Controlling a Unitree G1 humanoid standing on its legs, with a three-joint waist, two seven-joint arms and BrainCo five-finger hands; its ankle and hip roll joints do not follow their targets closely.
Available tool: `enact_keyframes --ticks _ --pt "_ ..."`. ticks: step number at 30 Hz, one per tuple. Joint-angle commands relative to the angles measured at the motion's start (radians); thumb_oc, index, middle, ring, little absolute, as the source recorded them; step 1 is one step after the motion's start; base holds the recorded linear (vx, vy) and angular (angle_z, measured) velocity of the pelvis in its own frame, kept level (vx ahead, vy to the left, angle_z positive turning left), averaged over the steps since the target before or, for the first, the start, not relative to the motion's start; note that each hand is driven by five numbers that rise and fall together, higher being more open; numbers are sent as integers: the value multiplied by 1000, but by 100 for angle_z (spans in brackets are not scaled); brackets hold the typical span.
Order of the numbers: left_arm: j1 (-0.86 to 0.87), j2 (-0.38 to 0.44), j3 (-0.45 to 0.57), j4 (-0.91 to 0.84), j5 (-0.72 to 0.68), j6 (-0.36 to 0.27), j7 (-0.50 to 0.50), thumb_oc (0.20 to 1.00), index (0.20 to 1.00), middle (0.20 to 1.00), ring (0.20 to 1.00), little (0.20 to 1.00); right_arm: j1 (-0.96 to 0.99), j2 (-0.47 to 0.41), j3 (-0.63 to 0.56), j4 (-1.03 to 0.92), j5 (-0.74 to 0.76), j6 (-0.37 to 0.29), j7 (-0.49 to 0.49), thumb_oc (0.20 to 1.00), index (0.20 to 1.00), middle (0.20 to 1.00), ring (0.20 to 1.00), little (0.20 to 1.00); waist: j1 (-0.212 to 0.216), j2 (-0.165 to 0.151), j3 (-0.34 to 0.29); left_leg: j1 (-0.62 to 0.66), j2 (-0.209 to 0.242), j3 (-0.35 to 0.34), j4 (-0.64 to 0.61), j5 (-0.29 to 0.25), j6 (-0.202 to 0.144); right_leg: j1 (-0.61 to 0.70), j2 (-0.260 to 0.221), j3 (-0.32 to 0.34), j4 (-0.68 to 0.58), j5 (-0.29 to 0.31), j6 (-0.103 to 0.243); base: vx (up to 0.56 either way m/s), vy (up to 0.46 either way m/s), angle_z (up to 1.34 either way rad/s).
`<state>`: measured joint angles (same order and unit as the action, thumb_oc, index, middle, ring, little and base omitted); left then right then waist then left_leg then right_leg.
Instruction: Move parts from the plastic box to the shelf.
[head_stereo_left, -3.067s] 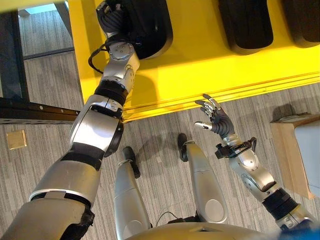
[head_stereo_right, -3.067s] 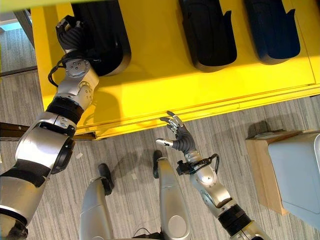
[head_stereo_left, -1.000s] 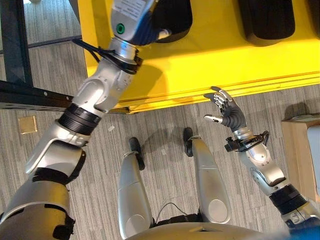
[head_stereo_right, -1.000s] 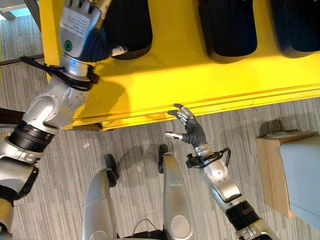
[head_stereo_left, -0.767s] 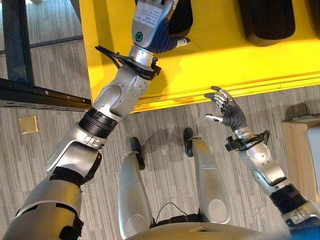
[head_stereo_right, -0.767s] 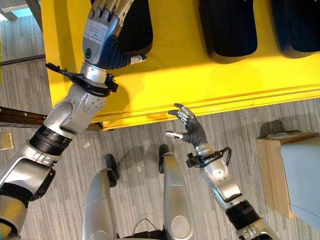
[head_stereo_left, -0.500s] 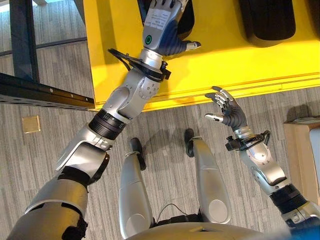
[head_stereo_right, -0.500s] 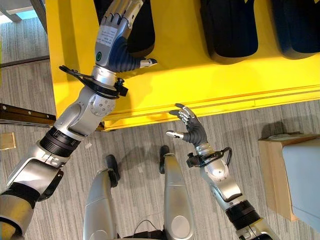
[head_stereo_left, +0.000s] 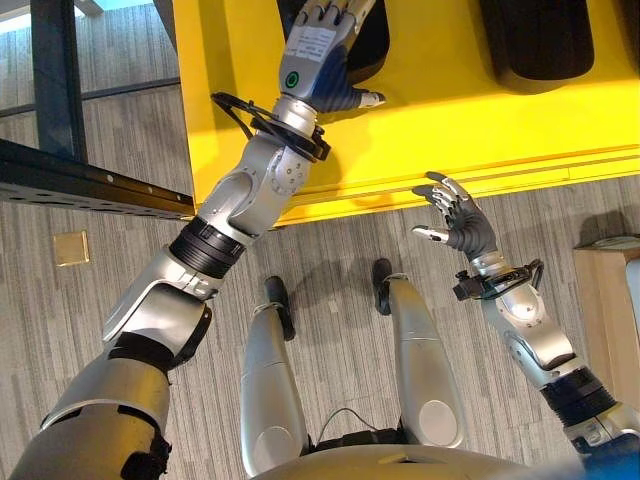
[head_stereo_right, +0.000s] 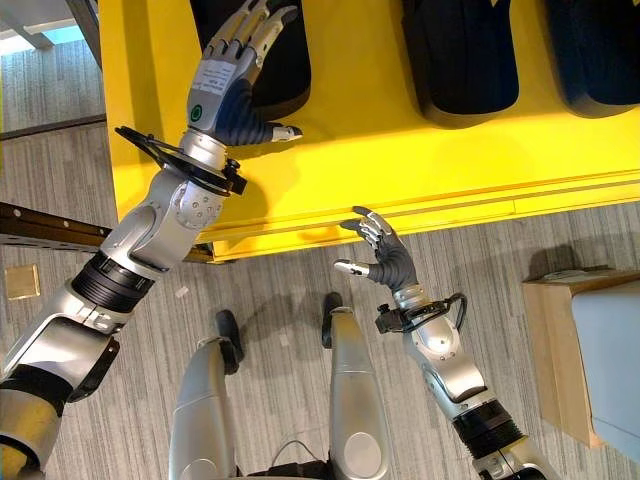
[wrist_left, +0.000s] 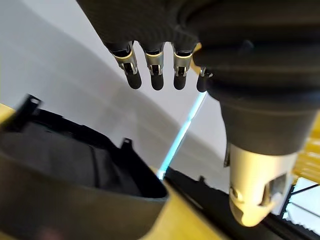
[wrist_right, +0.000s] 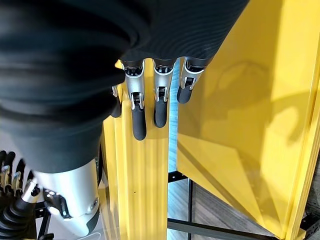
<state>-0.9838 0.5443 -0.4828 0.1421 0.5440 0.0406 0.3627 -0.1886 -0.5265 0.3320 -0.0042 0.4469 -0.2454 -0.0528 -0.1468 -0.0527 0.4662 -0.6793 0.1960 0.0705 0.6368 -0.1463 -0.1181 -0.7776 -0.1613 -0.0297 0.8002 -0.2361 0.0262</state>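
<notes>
Left hand (head_stereo_right: 232, 85): fingers straight, empty, over part (head_stereo_right: 285, 60) at 12 o'clock on shelf (head_stereo_right: 400, 160).
Right hand (head_stereo_right: 385, 262): fingers spread, empty, farther.

A: The black parts on the yellow shelf (head_stereo_right: 400, 150) — can you see them whole?

B: No. The middle part (head_stereo_right: 460, 55) and the right part (head_stereo_right: 600, 50) both run off the top edge, and the left hand (head_stereo_right: 225, 85) covers much of the left part (head_stereo_right: 285, 60).

A: And the plastic box (head_stereo_right: 605, 355)?

B: Cut off by the right edge — its inside is out of sight. The wooden stand (head_stereo_right: 555, 350) under it shows just in part.
</notes>
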Motion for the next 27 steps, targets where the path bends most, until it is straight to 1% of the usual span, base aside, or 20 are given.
enact_keyframes --ticks 1,2,4,8,10,11,12,21,27 --pt "-44 25 51 -18 81 13 7 1000 1000 1000 1000 1000 50 7 -5 -3 -15 20 13 1000 1000 1000 1000 1000 -15 19 -38 22 42 -65 1 -38 6 55 -55 66 -62 44 78 0 0 0" --pt "-44 25 51 -19 81 13 6 1000 1000 1000 1000 1000 49 7 -5 -3 -15 20 13 1000 1000 1000 1000 1000 -15 19 -38 18 42 -65 -1 -31 7 52 -55 67 -65 51 77 0 0 0" --pt "-43 32 59 -23 83 13 -7 1000 1000 1000 1000 1000 52 6 -11 -5 -15 25 18 1000 1000 1000 1000 1000 -14 17 -38 20 42 -66 3 -38 6 56 -55 67 -64 44 78 0 0 0" --pt "-49 46 62 -25 85 24 -56 1000 1000 1000 1000 1000 59 7 -22 -4 -12 46 31 1000 1000 1000 1000 1000 -15 19 -39 16 39 -64 2 -32 7 52 -53 68 -67 50 76 0 0 0" --pt "-57 51 58 -27 80 22 -82 1000 1000 1000 1000 1000 62 7 -27 -3 -7 52 40 1000 1000 1000 1000 1000 -14 20 -39 19 40 -65 8 -41 7 55 -51 70 -62 44 77 0 0 0" --pt "-58 51 58 -28 80 22 -82 1000 1000 1000 1000 1000 61 7 -27 -4 -7 52 40 1000 1000 1000 1000 1000 -15 20 -40 15 39 -66 5 -34 8 52 -51 71 -66 51 76 0 0 0" --pt "-64 55 49 -28 81 20 -102 1000 1000 1000 1000 1000 65 7 -29 -2 -5 57 46 1000 1000 1000 1000 1000 -15 20 -40 18 40 -65 10 -42 7 56 -51 72 -62 44 77 0 0 0" --pt "-105 85 4 -35 4 -9 -184 1000 1000 1000 1000 1000 87 4 -35 3 1 78 77 1000 1000 1000 1000 1000 -18 28 -44 16 38 -65 12 -42 6 57 -53 70 -61 44 77 0 0 0" --pt "-119 96 -25 -28 -41 -16 -227 1000 1000 1000 1000 1000 103 3 -39 6 5 86 93 1000 1000 1000 1000 1000 -19 29 -46 18 37 -66 12 -40 5 62 -54 69 -60 44 78 0 0 0"
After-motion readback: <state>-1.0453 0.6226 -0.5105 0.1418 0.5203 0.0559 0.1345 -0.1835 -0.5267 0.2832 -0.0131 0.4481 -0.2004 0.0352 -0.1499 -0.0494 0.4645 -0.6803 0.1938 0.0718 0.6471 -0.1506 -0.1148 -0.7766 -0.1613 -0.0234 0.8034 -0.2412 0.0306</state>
